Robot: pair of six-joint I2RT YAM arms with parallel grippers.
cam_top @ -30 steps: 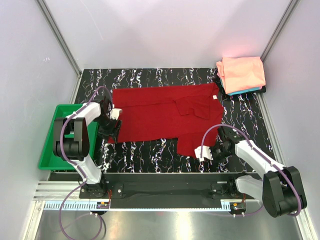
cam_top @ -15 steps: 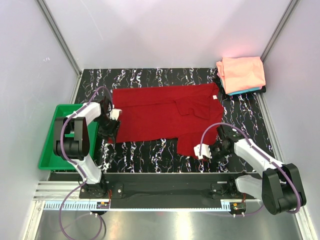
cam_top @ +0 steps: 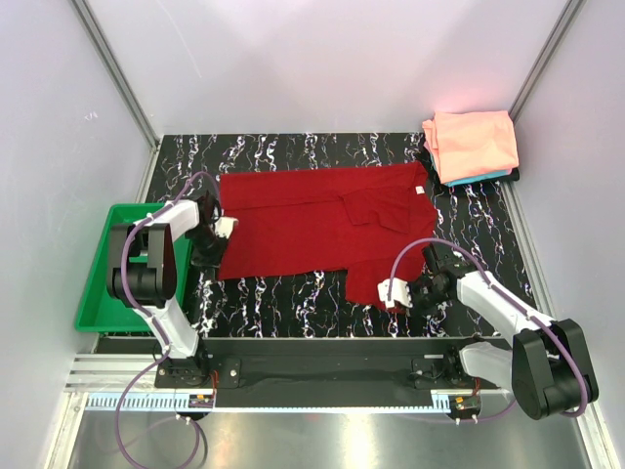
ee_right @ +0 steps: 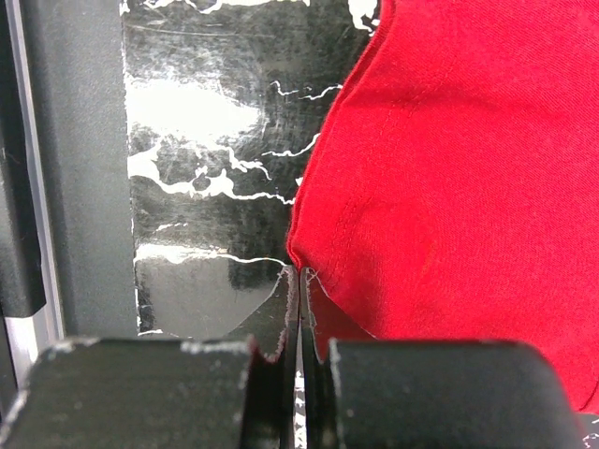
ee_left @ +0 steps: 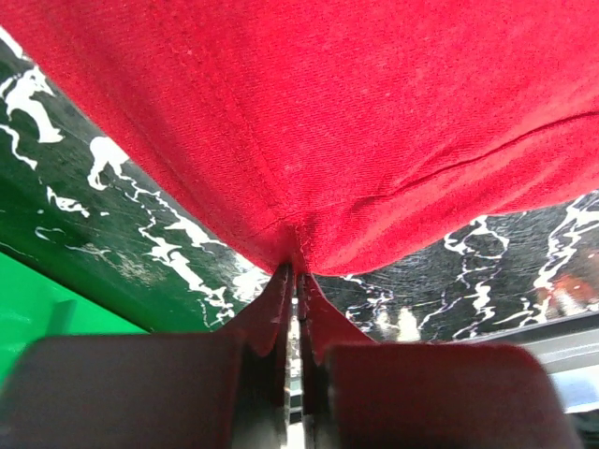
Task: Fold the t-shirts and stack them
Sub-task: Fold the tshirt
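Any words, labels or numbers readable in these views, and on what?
No text can be read in any view.
The white tag on the red shirt: too small to read.
The marked strip in front of the arm bases: fine ticks only, any numbers too small to read.
Both wrist views: no text.

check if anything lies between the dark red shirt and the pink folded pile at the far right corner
Nothing visible does. The left gripper and right gripper pinch the dark red t-shirt; only bare marbled table lies between it and the salmon-pink t-shirt stack.
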